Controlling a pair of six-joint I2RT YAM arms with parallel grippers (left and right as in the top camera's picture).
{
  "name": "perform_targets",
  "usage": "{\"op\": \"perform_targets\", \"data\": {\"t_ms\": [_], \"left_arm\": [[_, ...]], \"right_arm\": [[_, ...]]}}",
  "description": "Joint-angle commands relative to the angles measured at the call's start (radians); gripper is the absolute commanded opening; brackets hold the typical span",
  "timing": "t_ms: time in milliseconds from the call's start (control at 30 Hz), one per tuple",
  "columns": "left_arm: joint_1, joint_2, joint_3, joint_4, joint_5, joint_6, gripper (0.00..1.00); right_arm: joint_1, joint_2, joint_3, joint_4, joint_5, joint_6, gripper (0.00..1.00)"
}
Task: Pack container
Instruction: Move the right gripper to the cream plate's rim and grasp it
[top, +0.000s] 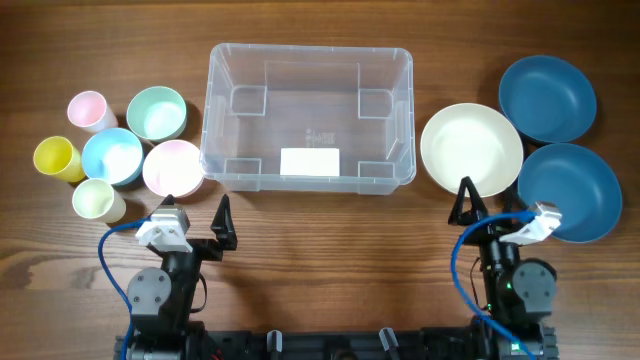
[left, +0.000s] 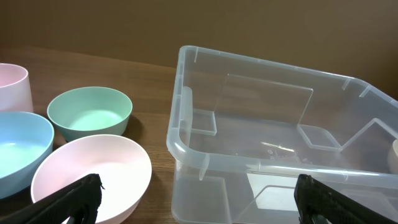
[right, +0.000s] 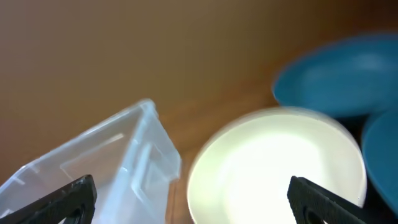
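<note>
Clear rectangular plastic container (top: 308, 115): upright at mid-worktop (top: 330, 260) (white label on its floor).
Pale pink round bowl (top: 173, 167): just beside the container's left front corner.
Cream round bowl (top: 471, 150): near its right side.
Left tool (top: 195, 217), right tool (top: 498, 208): jaws spread wide, gripping nothing, the left in front of the container, the right in front of the cream bowl.

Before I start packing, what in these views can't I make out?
- Overhead: any print on the white label on the container is too small to read.
- Left wrist: the container's right end is cut off by the frame edge.
- Right wrist: all blurred; the cream bowl and upper blue bowl have soft edges, and the right edge cuts off the lower blue bowl.
</note>
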Motion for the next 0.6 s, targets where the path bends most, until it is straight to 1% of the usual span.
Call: {"op": "perform_targets", "data": {"t_ms": [0, 67, 133, 200, 300, 367, 433, 567], "left_arm": [[-0.004, -0.007, -0.01, 0.006, -0.007, 0.023, 1.0], [-0.004, -0.007, -0.01, 0.006, -0.007, 0.023, 1.0], [-0.005, -0.007, -0.01, 0.006, -0.007, 0.023, 1.0], [-0.005, -0.007, -0.01, 0.006, -0.007, 0.023, 1.0], [-0.005, -0.007, -0.01, 0.006, -0.006, 0.023, 1.0], [-0.005, -0.007, -0.01, 0.006, -0.006, 0.023, 1.0], [-0.004, -0.007, -0.01, 0.006, -0.006, 0.023, 1.0], [-0.005, -0.007, -0.01, 0.006, -0.006, 0.023, 1.0]], "right_arm": [[0.005, 0.113, 0.028, -0.017, 0.065, 0.233, 1.0], [0.005, 0.161, 0.028, -0.004, 0.097, 0.274, 1.0], [0.005, 0.216, 0.028, 0.024, 0.119, 0.274, 1.0], [0.005, 0.226, 0.028, 0.037, 0.102, 0.265, 1.0], [0.005, 0.226, 0.05, 0.031, 0.054, 0.141, 1.0], [0.005, 0.235, 0.116, -0.072, 0.075, 0.135, 0.99], [0.005, 0.282, 0.224, -0.193, 0.151, 0.133, 0.99], [0.005, 0.486, 0.517, -0.368, 0.186, 0.081, 0.99]]}}
